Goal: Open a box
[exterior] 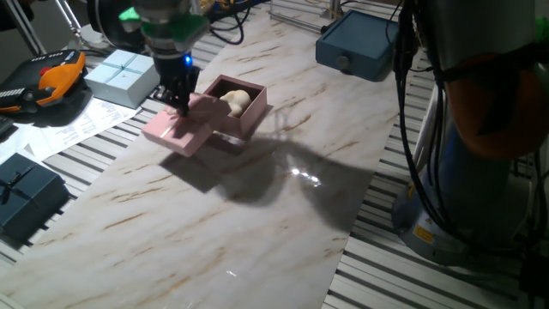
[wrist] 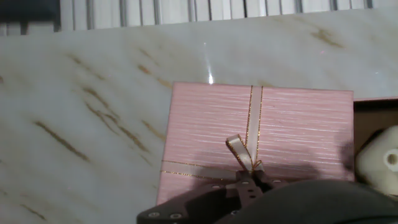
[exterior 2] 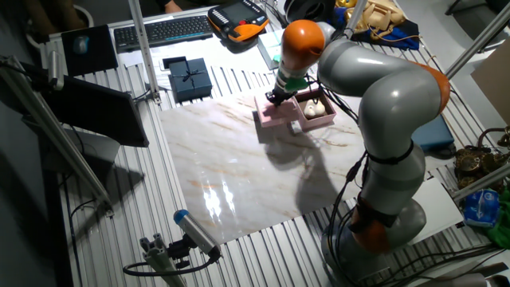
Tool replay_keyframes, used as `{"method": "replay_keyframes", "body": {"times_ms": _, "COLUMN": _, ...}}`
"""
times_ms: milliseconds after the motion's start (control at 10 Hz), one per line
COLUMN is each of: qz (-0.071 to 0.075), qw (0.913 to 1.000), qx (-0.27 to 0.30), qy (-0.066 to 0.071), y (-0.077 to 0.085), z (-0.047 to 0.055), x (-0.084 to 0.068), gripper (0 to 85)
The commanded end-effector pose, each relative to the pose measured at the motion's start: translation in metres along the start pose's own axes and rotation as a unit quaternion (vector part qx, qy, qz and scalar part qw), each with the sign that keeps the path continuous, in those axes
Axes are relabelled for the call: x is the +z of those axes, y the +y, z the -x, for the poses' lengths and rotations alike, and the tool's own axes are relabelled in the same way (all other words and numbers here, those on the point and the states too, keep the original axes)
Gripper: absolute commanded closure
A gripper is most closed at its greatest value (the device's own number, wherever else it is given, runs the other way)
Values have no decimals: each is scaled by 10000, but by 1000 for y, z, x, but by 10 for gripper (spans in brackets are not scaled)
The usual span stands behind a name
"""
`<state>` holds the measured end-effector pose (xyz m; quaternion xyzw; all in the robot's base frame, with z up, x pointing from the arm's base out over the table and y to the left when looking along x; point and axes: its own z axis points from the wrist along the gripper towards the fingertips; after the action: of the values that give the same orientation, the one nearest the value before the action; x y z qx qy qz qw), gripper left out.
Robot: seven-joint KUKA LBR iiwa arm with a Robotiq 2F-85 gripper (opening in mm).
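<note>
Because the lid (exterior: pixel 182 127) is held off the box (exterior: pixel 238 107) above the marble surface (exterior: pixel 257 197), the cream object (exterior: pixel 238 100) inside shows. Gripper (exterior: pixel 180 101) sits over the bow (wrist: pixel 244 158), pinching it.

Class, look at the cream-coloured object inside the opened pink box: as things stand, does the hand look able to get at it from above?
Probably yes, once it has put the lid down. The lid is off the box and is held up beside it by the gripper, leaving the cream object uncovered from above. The hand is over the lid, right next to the opening.
</note>
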<state>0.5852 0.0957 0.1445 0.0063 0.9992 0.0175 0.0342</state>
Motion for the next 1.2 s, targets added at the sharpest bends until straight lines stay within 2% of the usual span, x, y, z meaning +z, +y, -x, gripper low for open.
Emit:
{"method": "replay_keyframes", "body": {"times_ms": 0, "qz": -26, "qw": 10000, "qx": -47, "qy": 27, "y": 2, "z": -1, "x": 5, "gripper": 850}}
{"method": "replay_keyframes", "body": {"times_ms": 200, "qz": 28, "qw": 9997, "qx": -204, "qy": 88, "y": 2, "z": -1, "x": 13, "gripper": 850}}
{"method": "replay_keyframes", "body": {"times_ms": 400, "qz": -2, "qw": 9996, "qx": -221, "qy": 157, "y": 6, "z": -1, "x": 22, "gripper": 850}}
{"method": "replay_keyframes", "body": {"times_ms": 600, "qz": -3, "qw": 9998, "qx": -206, "qy": 58, "y": 11, "z": -5, "x": 36, "gripper": 850}}
{"method": "replay_keyframes", "body": {"times_ms": 900, "qz": 120, "qw": 9992, "qx": -367, "qy": 32, "y": 6, "z": -7, "x": 44, "gripper": 850}}
{"method": "replay_keyframes", "body": {"times_ms": 1100, "qz": 97, "qw": 9991, "qx": -407, "qy": 32, "y": 3, "z": -9, "x": 49, "gripper": 850}}
